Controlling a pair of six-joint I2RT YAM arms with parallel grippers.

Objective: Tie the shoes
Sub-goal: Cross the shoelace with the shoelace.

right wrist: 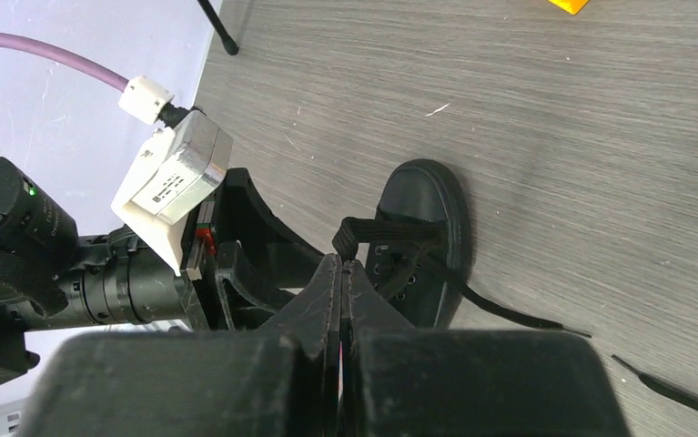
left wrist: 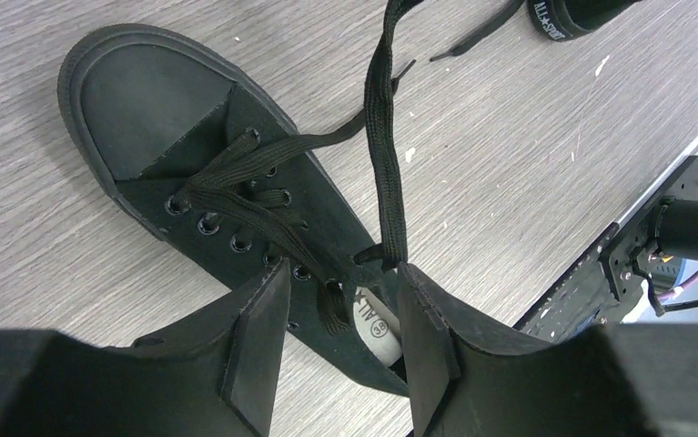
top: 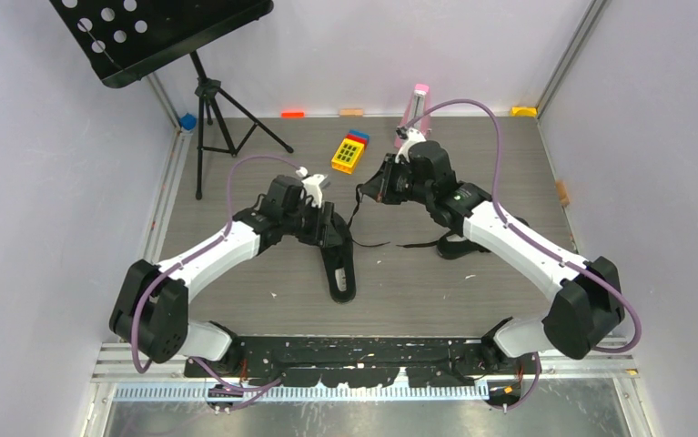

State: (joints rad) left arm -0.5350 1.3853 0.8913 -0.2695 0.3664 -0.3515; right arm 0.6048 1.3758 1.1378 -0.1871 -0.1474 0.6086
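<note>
My right claw [right wrist: 342,266] is clenched on a lace [left wrist: 383,137] and holds it slack, up and away from the shoe [left wrist: 172,109]. I judge this frees a strand for the knot. My left claw [left wrist: 340,287] is released, jaws astride the shoe's tongue end at the lower middle of its view, toe toward the upper left. The other shoe [top: 454,244] lies on the counter [top: 509,164], right of centre, under my right arm.

Black sneaker [top: 339,269] mid-table, laces [left wrist: 383,137] untied, second sneaker [left wrist: 572,16] to its right
</note>
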